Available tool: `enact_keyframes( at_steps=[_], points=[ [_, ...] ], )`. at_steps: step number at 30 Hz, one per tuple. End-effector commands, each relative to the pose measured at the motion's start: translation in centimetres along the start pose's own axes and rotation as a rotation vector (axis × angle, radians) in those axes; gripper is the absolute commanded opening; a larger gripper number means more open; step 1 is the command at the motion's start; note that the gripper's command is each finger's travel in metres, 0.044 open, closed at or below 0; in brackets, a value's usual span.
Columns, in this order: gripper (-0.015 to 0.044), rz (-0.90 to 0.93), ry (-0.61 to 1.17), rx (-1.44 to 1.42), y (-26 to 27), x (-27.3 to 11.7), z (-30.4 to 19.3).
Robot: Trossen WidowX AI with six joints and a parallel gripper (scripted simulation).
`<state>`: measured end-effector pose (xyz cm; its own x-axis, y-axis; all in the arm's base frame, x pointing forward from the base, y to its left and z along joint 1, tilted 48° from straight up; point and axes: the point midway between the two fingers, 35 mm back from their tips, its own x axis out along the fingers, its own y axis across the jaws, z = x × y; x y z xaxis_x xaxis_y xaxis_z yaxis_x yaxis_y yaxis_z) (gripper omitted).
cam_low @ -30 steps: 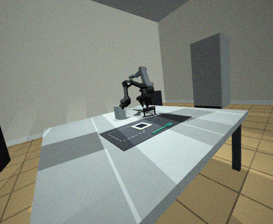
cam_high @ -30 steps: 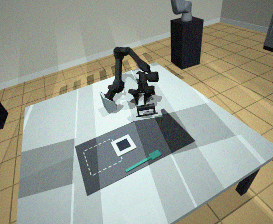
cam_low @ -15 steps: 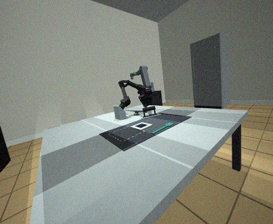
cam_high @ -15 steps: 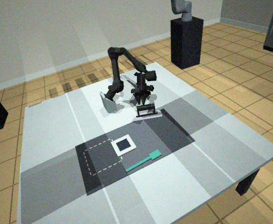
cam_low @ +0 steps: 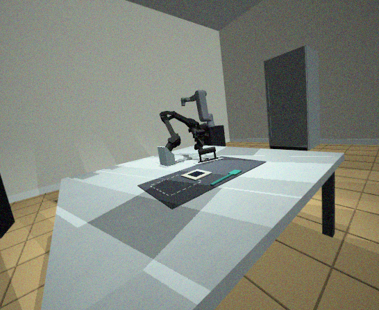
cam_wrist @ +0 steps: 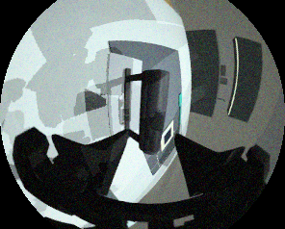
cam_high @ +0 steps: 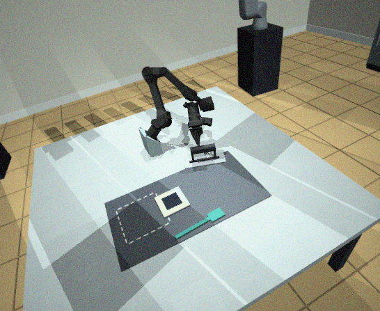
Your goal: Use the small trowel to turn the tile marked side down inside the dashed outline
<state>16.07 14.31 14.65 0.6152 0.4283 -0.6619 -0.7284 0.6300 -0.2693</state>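
Note:
The cream tile [cam_high: 171,201] [cam_low: 196,174] [cam_wrist: 167,136] lies flat with its dark square marking up. It covers the outline's far-right corner area in part and lies mostly outside the dashed outline [cam_high: 130,242]. The trowel, with a black bar handle [cam_high: 203,148] [cam_low: 207,150] [cam_wrist: 155,106] over a flat pale plate, stands at the mat's back edge. My gripper [cam_high: 198,145] [cam_low: 200,148] [cam_wrist: 152,135] is open and points down by the handle's left end in the top view. The handle shows ahead of the fingers in the wrist view; whether they touch it is unclear.
A teal spatula-like tool [cam_high: 215,215] [cam_low: 234,173] [cam_wrist: 181,107] lies along the front edge of the dark mat [cam_high: 233,187] [cam_low: 253,163]. The arm's grey base block [cam_high: 152,147] [cam_low: 166,157] stands left of the trowel. Another arm on a black pedestal [cam_high: 259,60] stands beyond the table.

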Motion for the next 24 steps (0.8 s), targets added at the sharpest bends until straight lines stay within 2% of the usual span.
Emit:
enact_keyframes(
  at_steps=[1,24],
  points=[
    [0.03,-0.02,-0.018,-0.051,-0.1,0.0,0.0],
    [0.03,-0.022,-0.018,-0.05,-0.1,3.0,0.3]
  ],
)
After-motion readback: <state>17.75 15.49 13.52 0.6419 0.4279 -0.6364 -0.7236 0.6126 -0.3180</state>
